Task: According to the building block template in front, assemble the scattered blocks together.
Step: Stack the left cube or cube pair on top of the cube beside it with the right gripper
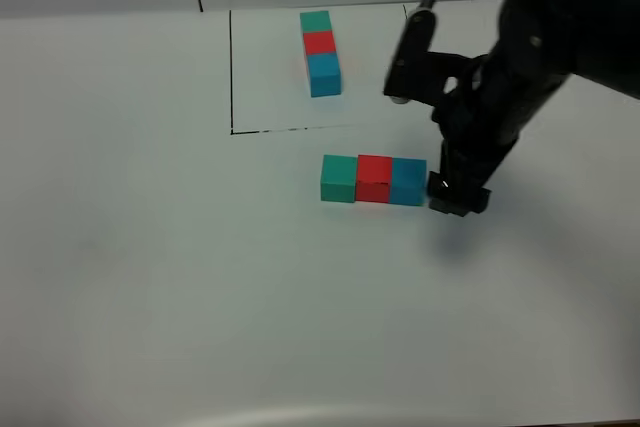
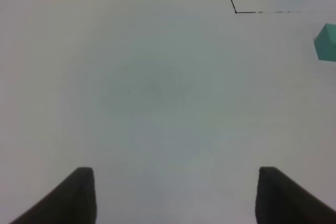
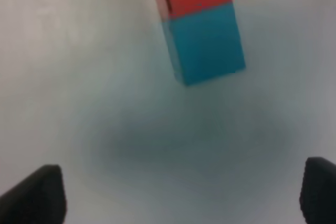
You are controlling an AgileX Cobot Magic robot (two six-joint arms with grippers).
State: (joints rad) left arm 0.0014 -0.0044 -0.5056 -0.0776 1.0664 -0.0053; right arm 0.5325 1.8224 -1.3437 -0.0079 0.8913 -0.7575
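Right claw [image 1: 456, 195] gapes wide & empty beside the blue block [image 1: 407, 181], so I'd lift straight up w/o nudging the joined blocks [image 1: 373, 178]

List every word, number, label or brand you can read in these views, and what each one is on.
None: no view shows readable text.
The loose row of plain matte green, red and blue cubes has bare faces, as does the black-framed template row of three cubes.
The thin black drawn lines are a frame, not writing.
The black robot arm shows no legible marking.
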